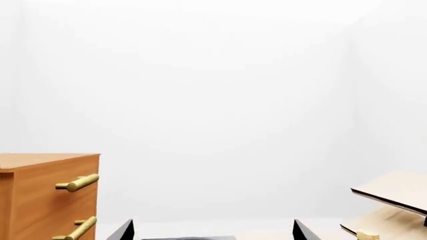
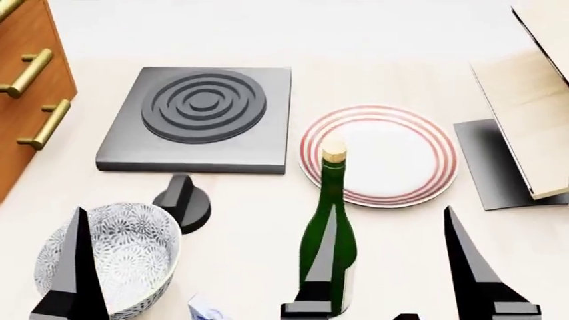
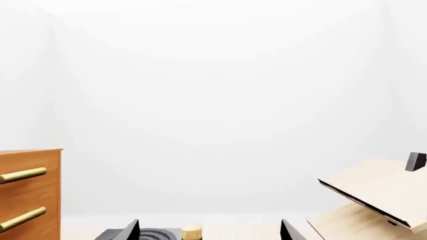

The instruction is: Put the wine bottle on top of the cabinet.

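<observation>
The wine bottle [image 2: 329, 230], dark green with a tan cork, stands upright on the table in front of the striped plate. In the right wrist view only its cork [image 3: 191, 231] shows. My right gripper [image 2: 390, 213] is open and empty, with the bottle ahead of its fingers; it also shows in the right wrist view [image 3: 208, 232]. My left gripper [image 1: 213, 231] is open and empty; one of its fingers [image 2: 76, 267] shows over the bowl. The orange-brown cabinet [image 2: 26, 100] stands at the far left and shows in both wrist views [image 1: 40, 195] [image 3: 27, 190].
A black hob plate [image 2: 196, 117] with a knob [image 2: 182, 200] lies behind the left gripper. A patterned bowl [image 2: 120, 257] sits front left. A red-striped plate [image 2: 382, 153] lies behind the bottle. A pale wood rack [image 2: 534, 113] on a dark base stands right.
</observation>
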You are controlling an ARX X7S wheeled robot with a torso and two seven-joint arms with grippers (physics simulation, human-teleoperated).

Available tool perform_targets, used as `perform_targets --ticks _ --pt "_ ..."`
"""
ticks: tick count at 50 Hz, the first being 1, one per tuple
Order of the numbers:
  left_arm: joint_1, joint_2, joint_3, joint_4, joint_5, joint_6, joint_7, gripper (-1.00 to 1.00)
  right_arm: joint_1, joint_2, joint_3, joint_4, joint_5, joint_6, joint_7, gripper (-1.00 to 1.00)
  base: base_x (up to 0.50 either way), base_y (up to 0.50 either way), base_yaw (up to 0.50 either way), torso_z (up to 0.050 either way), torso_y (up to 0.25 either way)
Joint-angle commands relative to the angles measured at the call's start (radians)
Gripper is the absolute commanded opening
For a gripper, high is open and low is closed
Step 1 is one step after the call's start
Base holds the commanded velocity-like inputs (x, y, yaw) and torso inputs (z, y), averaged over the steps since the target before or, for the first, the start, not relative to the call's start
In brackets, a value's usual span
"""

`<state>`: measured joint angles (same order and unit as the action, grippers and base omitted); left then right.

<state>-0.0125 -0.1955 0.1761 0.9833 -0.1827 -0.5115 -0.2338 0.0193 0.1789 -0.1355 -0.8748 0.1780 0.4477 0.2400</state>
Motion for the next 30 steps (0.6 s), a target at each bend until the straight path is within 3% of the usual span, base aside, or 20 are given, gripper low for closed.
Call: perform_targets --ticks 1,17,30 --pt "-0.008 -0.009 0.004 0.020 -0.011 -0.018 -0.017 1.00 0.002 0.009 -0.006 -0.005 0.009 0.004 0.009 1.00 0.50 0.00 0.00 0.000 0.000" --pt "-0.006 -0.022 0.007 0.008 -0.025 0.001 -0.028 1.00 0.011 0.022 -0.029 0.018 -0.033 0.013 0.044 1.00 0.49 0.00 0.00 0.000 0.001" --pt "-0.008 -0.031 0.006 0.013 -0.044 -0.001 -0.041 1.00 0.002 0.030 -0.029 0.019 -0.004 -0.015 0.037 1.00 0.01 0.00 0.00 0.000 0.000"
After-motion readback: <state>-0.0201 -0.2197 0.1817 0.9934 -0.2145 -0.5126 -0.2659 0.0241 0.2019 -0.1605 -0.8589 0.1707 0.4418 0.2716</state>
